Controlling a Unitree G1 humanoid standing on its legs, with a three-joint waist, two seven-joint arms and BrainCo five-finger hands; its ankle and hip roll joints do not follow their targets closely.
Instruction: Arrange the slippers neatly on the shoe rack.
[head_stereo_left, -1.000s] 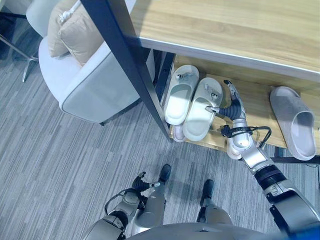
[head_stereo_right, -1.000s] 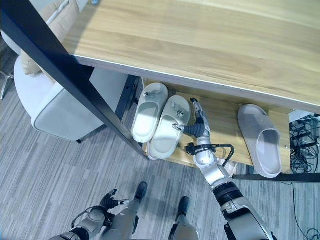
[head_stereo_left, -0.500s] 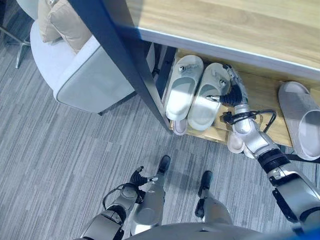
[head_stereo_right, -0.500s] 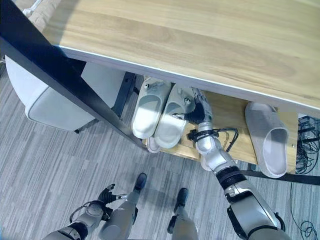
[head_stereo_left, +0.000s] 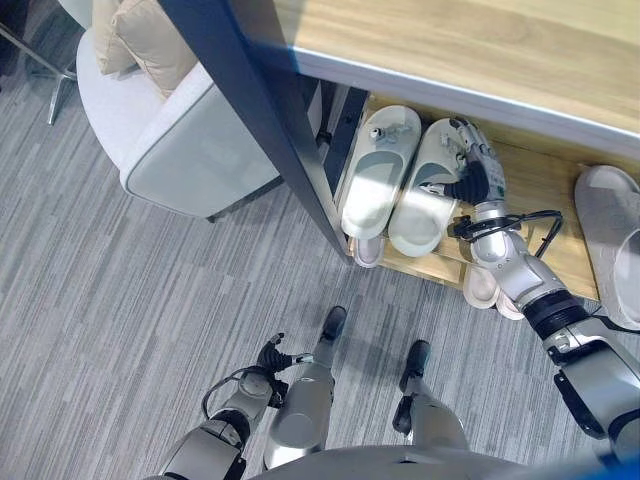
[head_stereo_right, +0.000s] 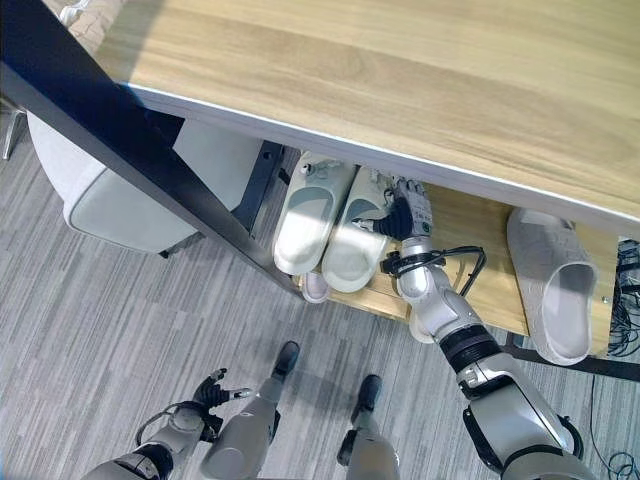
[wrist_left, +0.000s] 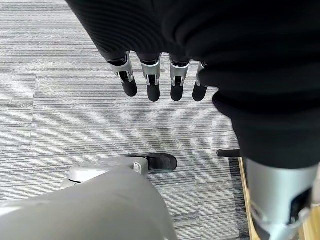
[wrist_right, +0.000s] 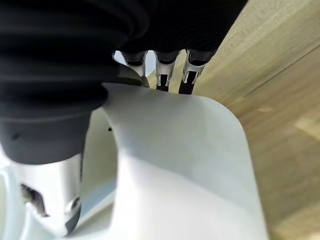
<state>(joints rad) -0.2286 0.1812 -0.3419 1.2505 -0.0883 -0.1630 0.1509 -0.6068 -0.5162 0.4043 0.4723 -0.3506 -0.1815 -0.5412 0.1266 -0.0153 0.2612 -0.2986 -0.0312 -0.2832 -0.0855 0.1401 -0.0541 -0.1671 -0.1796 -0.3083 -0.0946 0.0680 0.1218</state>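
**Second white slipper drawn level with its mate on the shoe rack**

Held the left robot hand (wrist_left: 150, 90) low beside the leg above the carpet, fingers relaxed and apart, empty. Reached the right robot hand (head_stereo_left: 468, 182) onto the rack's lower shelf (head_stereo_left: 535, 205) and hooked it on the strap of the right white slipper (head_stereo_left: 425, 205), thumb inside, fingers outside. Pushed that slipper deeper than a second ago, when its heel overhung the shelf's front edge; brought it nearly level with, and touching, the left white slipper (head_stereo_left: 372, 185). Judged the pair almost placed, with release remaining. Counted two white slippers side by side and one grey slipper (head_stereo_left: 615, 250) well apart on the same shelf. Noted two pale pink toes (head_stereo_left: 366, 250) showing beneath the shelf edge, probably of further slippers.
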